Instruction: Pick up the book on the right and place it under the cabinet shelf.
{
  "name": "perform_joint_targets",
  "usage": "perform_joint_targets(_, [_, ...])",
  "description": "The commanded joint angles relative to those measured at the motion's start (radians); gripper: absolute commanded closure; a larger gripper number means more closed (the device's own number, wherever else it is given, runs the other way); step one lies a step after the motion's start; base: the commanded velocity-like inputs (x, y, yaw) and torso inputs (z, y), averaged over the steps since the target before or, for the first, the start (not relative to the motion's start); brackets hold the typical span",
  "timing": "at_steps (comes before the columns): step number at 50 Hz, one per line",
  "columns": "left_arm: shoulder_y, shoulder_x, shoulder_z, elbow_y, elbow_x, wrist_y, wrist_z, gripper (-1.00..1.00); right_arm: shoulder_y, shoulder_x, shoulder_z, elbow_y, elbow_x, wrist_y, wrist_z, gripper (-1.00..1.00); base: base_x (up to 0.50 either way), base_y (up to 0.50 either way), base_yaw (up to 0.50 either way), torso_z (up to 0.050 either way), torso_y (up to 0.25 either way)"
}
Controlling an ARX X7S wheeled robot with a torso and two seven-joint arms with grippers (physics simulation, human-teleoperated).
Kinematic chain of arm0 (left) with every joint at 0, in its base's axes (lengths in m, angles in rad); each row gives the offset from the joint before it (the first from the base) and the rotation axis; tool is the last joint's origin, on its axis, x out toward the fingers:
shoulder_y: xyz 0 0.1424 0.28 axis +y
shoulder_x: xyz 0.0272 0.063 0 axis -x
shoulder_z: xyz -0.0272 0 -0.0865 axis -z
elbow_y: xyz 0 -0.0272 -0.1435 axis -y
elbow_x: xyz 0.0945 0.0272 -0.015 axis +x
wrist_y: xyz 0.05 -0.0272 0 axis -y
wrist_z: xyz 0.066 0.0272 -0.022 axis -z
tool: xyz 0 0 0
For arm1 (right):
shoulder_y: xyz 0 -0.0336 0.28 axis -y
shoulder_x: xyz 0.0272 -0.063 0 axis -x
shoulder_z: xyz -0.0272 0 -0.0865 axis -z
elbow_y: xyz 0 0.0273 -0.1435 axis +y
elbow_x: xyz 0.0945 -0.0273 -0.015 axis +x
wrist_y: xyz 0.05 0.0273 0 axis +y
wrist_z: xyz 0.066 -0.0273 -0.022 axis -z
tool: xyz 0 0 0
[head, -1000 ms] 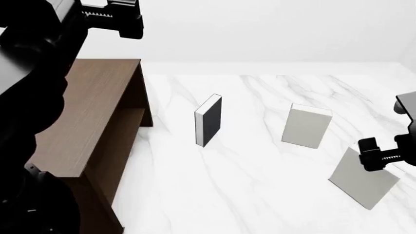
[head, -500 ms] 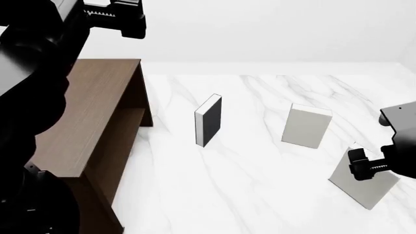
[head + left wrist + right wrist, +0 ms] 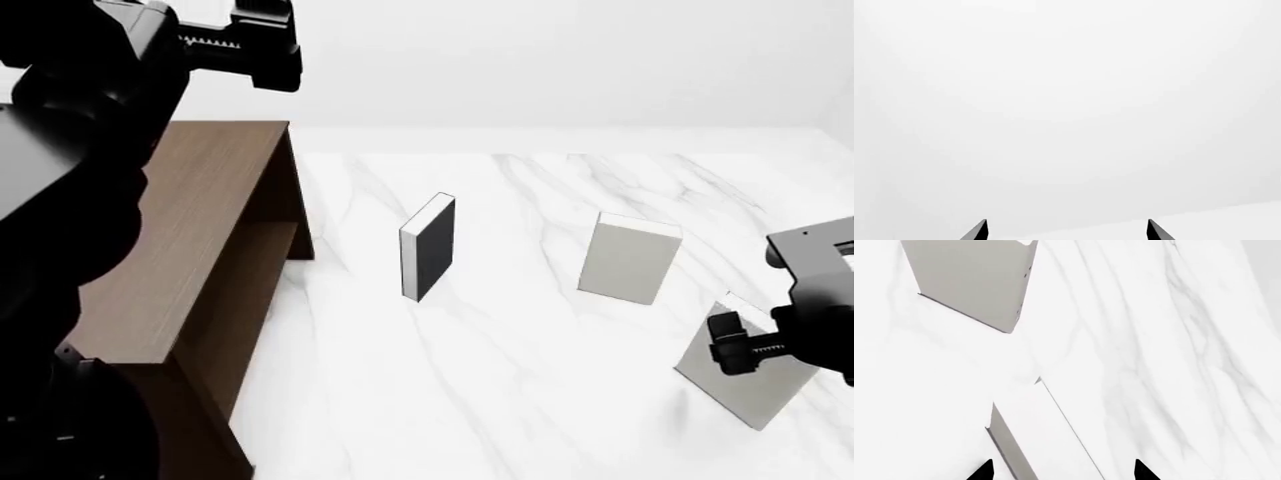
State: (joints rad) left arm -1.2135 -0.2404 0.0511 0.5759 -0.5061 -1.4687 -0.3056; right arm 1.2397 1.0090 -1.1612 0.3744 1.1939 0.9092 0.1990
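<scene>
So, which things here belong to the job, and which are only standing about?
For the job:
- right book
- cabinet, with its shelf
- right gripper, open, close over that book

Standing about:
- middle pale book
- black book
- left gripper, raised above the cabinet, open

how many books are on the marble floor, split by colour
pale grey-white books: 2 — the right book under the right tool, and the middle book
black-covered book: 1 — standing book nearest the cabinet
total: 3
</scene>
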Motion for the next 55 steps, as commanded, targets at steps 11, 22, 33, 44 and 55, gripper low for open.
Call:
perform_joint_targets(11, [0.017,-0.014,0.005,-0.002,-0.014,0.013,-0.011,-1.00,-0.035,-0.058,-0.016,0.080,-0.032,-0.045,-0.029,-1.00,0.00,0.00,0.00,0.000,0.000])
perform_joint_targets(22, [0.018,-0.014,0.012,-0.004,-0.020,0.019,-0.020,-1.00,-0.061,-0.075,-0.022,0.103,-0.032,-0.059,-0.047,-1.00,0.00,0.00,0.00,0.000,0.000])
perform_joint_targets(33, [0.018,-0.018,0.012,0.001,-0.030,0.015,-0.026,-1.00,-0.074,-0.080,-0.023,0.120,-0.036,-0.069,-0.052,-1.00,0.00,0.00,0.00,0.000,0.000])
perform_joint_targets(44, [0.003,-0.021,-0.004,0.009,-0.047,-0.002,-0.032,-1.00,-0.082,-0.076,-0.029,0.089,-0.029,-0.057,-0.052,1.00,0.00,0.00,0.00,0.000,0.000])
perform_joint_targets(55, [0.002,-0.024,-0.004,0.004,-0.055,0.004,-0.040,-1.00,-0.058,-0.070,-0.030,0.064,-0.036,-0.036,-0.046,1.00,0.00,0.00,0.00,-0.001,0.000])
